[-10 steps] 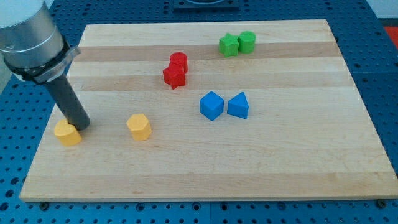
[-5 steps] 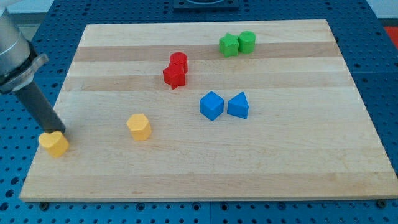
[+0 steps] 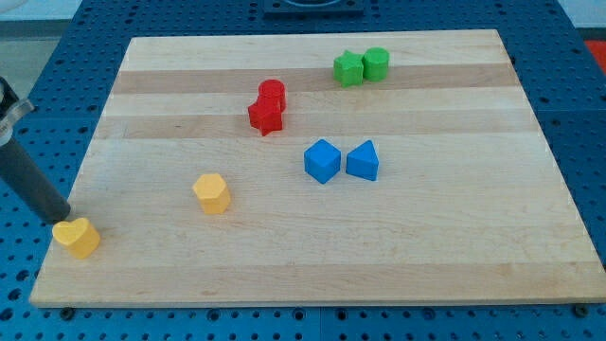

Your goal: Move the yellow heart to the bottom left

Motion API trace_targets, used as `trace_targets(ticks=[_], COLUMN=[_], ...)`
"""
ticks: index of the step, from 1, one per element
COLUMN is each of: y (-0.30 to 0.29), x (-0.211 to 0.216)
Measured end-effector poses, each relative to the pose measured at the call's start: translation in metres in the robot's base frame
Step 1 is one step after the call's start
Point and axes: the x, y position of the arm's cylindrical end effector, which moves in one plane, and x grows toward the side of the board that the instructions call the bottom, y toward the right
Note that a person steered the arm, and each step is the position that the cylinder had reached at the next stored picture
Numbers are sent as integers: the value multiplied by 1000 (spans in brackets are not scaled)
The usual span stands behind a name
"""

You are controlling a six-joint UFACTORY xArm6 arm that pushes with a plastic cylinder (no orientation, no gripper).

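The yellow heart (image 3: 77, 237) lies near the left edge of the wooden board (image 3: 312, 265), low at the view's left. My tip (image 3: 59, 219) is just above and left of it, touching or nearly touching its upper left side. The rod slants up to the view's left edge. A second yellow block (image 3: 212, 192), hexagon-like, sits to the right of the heart, apart from my tip.
Two red blocks (image 3: 268, 105) stand together above the middle. A blue cube (image 3: 322, 160) and a blue triangular block (image 3: 363, 160) sit side by side at centre. A green star (image 3: 348, 68) and a green cylinder-like block (image 3: 376, 63) sit at the top.
My tip has moved left and down, pushing the yellow heart toward the board's lower left edge. The other blocks have not moved.
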Motion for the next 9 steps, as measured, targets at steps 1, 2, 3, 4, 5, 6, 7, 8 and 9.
trace_targets(ticks=[1, 2, 3, 4, 5, 6, 7, 8, 9], y=[1, 1, 1, 1, 1, 4, 17, 22, 23], x=[13, 38, 41, 33, 18, 16, 24, 33, 33])
